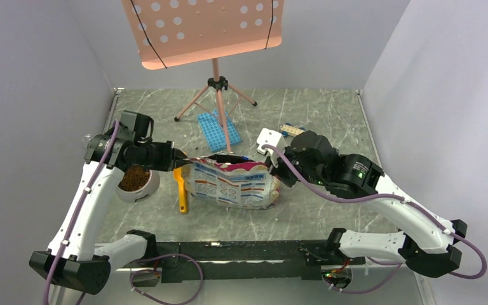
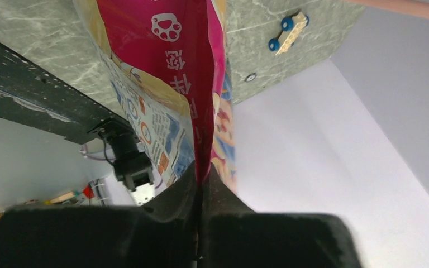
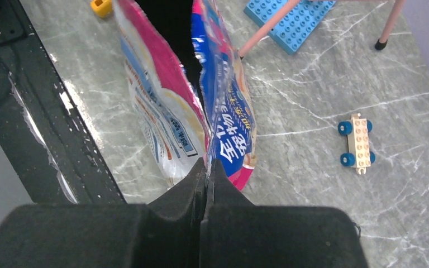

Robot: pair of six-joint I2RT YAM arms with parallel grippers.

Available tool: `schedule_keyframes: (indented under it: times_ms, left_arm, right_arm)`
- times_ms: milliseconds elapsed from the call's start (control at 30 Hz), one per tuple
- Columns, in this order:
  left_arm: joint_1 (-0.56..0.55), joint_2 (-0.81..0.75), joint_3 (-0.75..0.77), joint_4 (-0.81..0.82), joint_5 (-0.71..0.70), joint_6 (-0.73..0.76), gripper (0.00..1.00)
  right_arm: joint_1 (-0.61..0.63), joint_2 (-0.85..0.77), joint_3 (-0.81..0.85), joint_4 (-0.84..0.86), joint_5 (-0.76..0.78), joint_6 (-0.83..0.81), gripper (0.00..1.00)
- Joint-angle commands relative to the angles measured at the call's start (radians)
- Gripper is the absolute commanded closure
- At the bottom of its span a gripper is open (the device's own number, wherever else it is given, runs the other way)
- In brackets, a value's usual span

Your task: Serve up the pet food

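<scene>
Both grippers pinch foil bag (image 1: 232, 185) at opp. ends of its open top.
L gripper (image 2: 201, 180) clamped on bag's L top edge, R gripper (image 3: 206, 166) clamped on its R top edge; bag sits on table (image 1: 318, 114), mouth parted btwn the 2. Pet food (image 1: 135, 178): brown kibble heaped in grey bowl (image 1: 149, 189) just L of bag, partly under L arm. Yellow scoop (image 1: 181, 189) lies btwn bowl & bag. Blue brick plate (image 1: 218, 130) behind bag; 1 toy car (image 3: 357, 144) off to R.
</scene>
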Motion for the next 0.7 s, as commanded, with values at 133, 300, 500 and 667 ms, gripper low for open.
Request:
schedule_keyframes:
  times_ms: [133,300,500,667]
  left_arm:
    - [-0.006,-0.068,0.0,0.033,0.048,0.004,0.19]
    - [-0.103,-0.067,0.023,0.066,0.045,-0.086,0.15]
    - [-0.222,0.022,0.053,0.094,0.026,-0.164,0.14]
    - [-0.231,0.071,0.097,0.106,-0.032,-0.17,0.15]
  right_arm:
    - [-0.004,0.053,0.077,0.022,-0.058,0.029,1.0]
    - [0.003,0.103,0.111,0.002,-0.108,0.016,0.34]
    - [0.015,0.216,0.157,0.104,-0.102,0.03,0.0]
    - [0.018,0.308,0.227,0.19,-0.077,0.035,0.0]
